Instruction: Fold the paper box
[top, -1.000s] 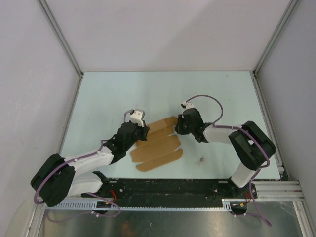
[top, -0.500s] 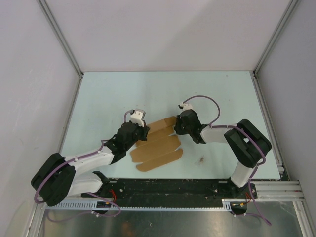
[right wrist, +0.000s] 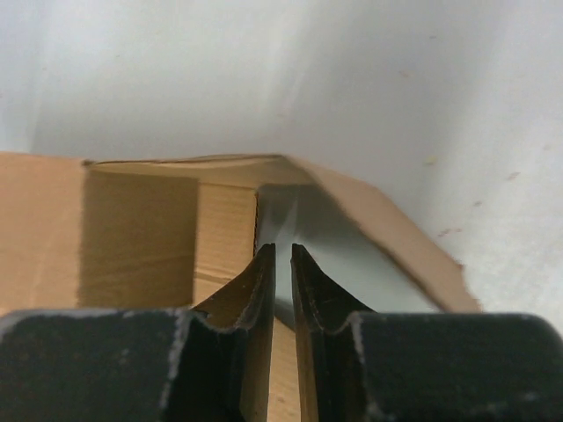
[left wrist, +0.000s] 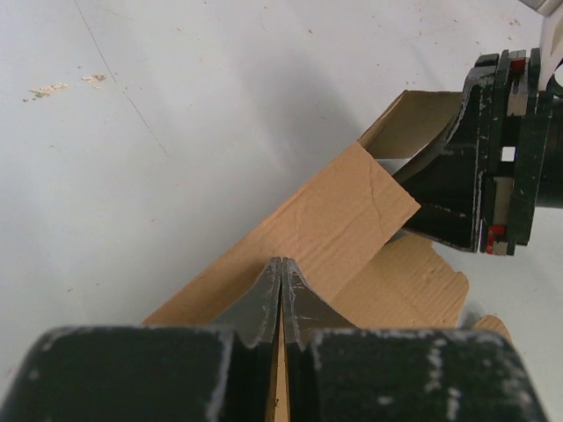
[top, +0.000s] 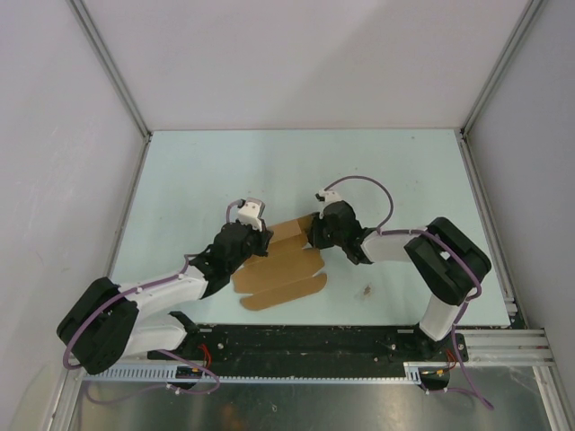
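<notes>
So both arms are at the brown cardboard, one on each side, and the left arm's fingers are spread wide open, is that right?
Not quite. The left fingers are not spread wide open. The left wrist view shows them pressed together, over the cardboard. The rest stands: both arms are at the cardboard, one on each side.

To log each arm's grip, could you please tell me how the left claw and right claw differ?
The left claw has touching fingertips; the right claw shows a thin gap. The left claw is over the left side of the paper box, the right claw at its right-end flap. Both are closed with no cardboard between the fingers.
</notes>
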